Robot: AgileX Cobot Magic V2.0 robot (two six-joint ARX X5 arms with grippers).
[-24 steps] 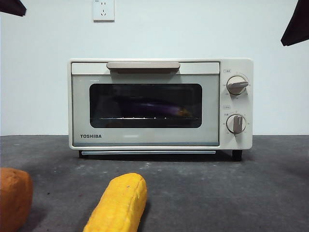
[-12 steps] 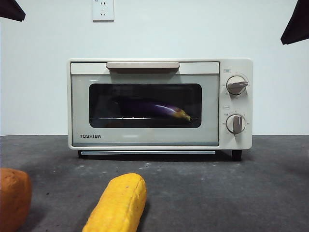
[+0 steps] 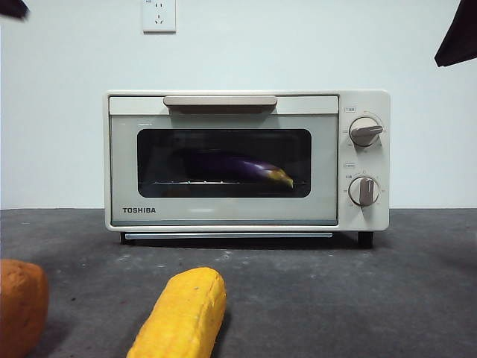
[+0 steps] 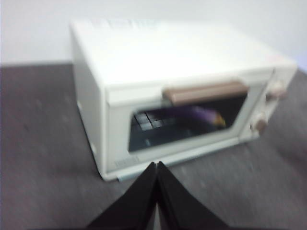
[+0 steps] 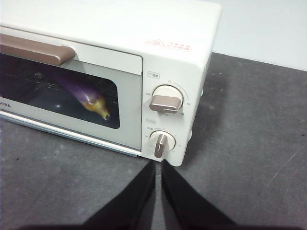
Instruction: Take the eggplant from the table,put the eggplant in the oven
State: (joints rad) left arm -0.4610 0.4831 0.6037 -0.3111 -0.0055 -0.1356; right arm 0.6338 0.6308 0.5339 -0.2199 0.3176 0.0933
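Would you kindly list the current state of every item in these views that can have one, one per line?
Cream-white TOSHIBA toaster oven: door shut, standing upright on the table.
Long dark purple eggplant: inside the oven, lying on the wire rack behind the glass.
Beige bar handle: untouched.
Yellow corn-shaped item: lying on the table before the oven.
Left gripper: jaws shut, empty.
Right gripper: jaws shut, empty.

1. Oven: cream-white, dark glass window, beige handle.
2. Eggplant: glossy purple, yellowish stem end.
3. Table: dark grey, mottled, pale specks.
4. Corn-shaped item: yellow.
5. Lump: orange.
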